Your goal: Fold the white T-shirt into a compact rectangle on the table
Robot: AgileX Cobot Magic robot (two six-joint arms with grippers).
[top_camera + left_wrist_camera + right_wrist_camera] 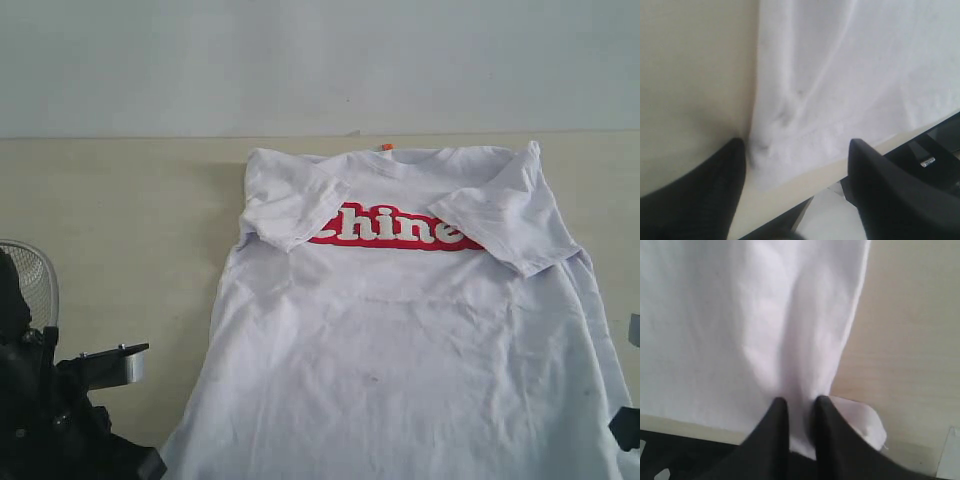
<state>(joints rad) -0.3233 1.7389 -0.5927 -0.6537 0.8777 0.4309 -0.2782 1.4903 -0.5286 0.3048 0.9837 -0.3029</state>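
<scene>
The white T-shirt [400, 340] lies face up and spread on the table [120, 220], with both sleeves turned in over the red banner [395, 228] and its hem end nearest the arms. The left gripper [797, 165] stands with its fingers [725, 185] wide apart. One bottom corner of the shirt sits in the gap between them, bunched into soft creases, its edge just against one finger and bare table beyond that finger; nothing is gripped there yet. The right gripper [800, 415] has its fingers [777, 430] drawn nearly together, with a raised ridge of white cloth pinched between them near the other bottom corner. A little flap of hem pokes out beside one finger, and the shirt's side edge runs away ahead of the tips. From where I stand this looks like thin, light cotton, limp and with no stiffness at all, so it will sag, drag and wrinkle, and it will skew if lifted by one corner alone. It doesn't look slippery or fragile, but a shallow pinch could catch only the top layer. I'd say the hold wants to be on the doubled hem at each corner, both layers deep between the fingers, and the two sides raised evenly so the bottom edge travels straight towards the collar
</scene>
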